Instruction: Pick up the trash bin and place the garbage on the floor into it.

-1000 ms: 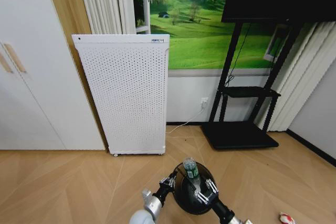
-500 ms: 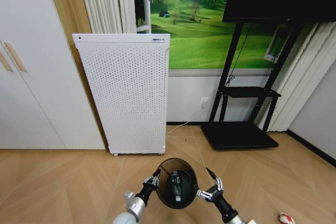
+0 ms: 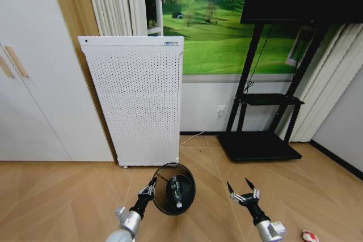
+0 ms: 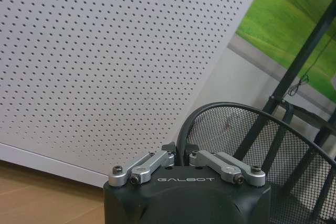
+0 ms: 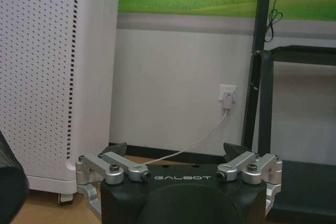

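Black mesh trash bin (image 3: 173, 189): gripped by left end effector (image 3: 148, 188) | bottle (image 3: 175, 190) apparently inside | right end effector (image 3: 243, 191): spread, empty

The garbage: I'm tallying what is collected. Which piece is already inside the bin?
The clear bottle, lying inside the trash bin held by the left claw. The red-and-white wrapper lies on the floor, to the right of the open right claw.
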